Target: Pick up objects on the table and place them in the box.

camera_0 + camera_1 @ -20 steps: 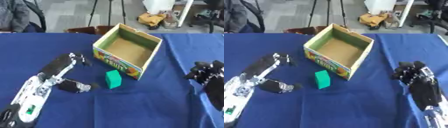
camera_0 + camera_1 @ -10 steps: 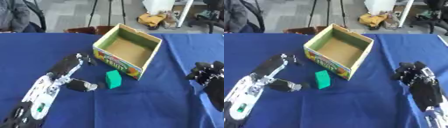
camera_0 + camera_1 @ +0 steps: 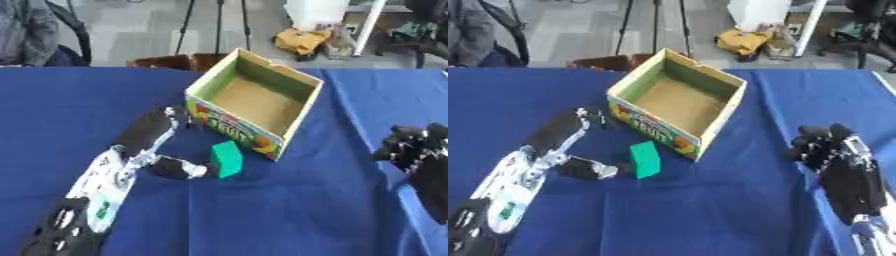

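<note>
The left hand (image 3: 162,145) has advanced until its thumb touches the green block (image 3: 227,159), which stands on the counter (image 3: 262,215) just beside the empty box (image 3: 254,102), fingers spread wide, and the reach goes on, to bring the thumb round the block's near side before closing

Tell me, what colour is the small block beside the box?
Green. The block shows best in the left eye view.

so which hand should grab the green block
The left hand. Its thumb lies right beside the green block, with its fingers stretched toward the box, but the block sits just outside its open span. The right hand rests curled far off on the other side of the box.
</note>
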